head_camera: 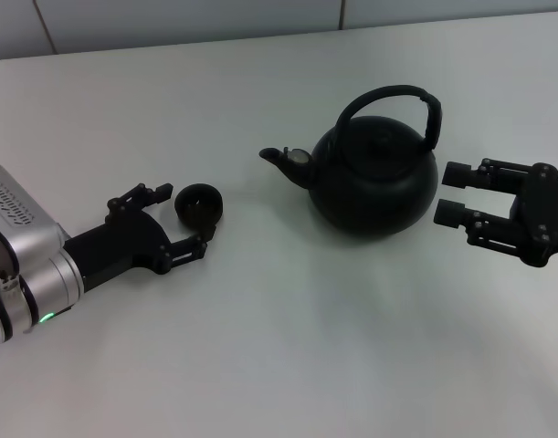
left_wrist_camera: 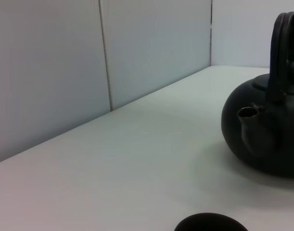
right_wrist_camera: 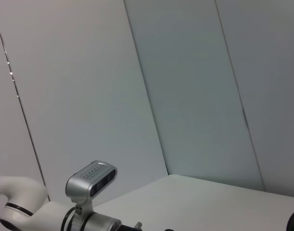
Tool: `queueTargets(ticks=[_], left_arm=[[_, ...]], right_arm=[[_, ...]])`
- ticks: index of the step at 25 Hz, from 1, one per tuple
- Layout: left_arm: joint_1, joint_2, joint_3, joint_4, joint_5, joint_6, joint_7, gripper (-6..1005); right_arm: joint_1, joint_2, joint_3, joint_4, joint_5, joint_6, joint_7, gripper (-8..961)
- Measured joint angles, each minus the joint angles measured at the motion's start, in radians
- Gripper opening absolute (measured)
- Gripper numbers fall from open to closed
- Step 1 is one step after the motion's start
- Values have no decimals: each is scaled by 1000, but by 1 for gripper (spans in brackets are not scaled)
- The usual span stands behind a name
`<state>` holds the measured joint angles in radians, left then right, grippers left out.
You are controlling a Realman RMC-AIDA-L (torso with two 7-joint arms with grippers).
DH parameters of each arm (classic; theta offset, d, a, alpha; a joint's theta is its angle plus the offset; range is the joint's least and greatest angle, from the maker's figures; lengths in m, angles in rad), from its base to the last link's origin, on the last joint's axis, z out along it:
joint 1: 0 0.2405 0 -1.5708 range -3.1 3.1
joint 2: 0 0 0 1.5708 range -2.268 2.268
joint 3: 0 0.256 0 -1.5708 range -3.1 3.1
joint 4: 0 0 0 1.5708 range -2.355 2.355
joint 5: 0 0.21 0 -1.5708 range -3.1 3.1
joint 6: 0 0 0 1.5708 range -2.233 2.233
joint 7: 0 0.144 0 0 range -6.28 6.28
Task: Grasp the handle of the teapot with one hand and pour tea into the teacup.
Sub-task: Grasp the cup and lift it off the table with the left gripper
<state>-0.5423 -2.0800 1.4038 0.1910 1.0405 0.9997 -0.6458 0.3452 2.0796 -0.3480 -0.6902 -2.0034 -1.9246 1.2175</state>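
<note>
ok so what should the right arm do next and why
Probably bring the right gripper in over the handle. It sits open beside the teapot, level with the arch and above the body, gripping nothing. The left gripper already has its fingers around the teacup, so the cup looks ready.

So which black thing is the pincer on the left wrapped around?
The teacup, the tiny round bowl. The left pincer brackets it, while the big teapot sits apart.

A plain white table (head_camera: 288,347) fills the view. Behind it stands a pale grey panelled wall (left_wrist_camera: 50,72) with thin vertical seams.
</note>
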Motion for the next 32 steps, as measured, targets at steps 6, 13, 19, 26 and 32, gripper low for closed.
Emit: queueTargets(ticks=[6,13,19,26,32], left_arm=[[-13,0,9,-1,1,-18,0,867],[-17,0,27,0,-3,-33,0,866],[-18,0,27,1,-1,-35,0,865],[-18,0,26,1,1,-35,0,863],[-20,0,26,1,-1,-34,0,862]], right_arm=[[0,1,7,0,1,-9,1,557],[0,0,9,0,2,-9,6,557],[0,0,9,0,2,-9,7,557],[-2,0,9,0,2,-9,8,557],[-2,0,9,0,2,-10,8,557]])
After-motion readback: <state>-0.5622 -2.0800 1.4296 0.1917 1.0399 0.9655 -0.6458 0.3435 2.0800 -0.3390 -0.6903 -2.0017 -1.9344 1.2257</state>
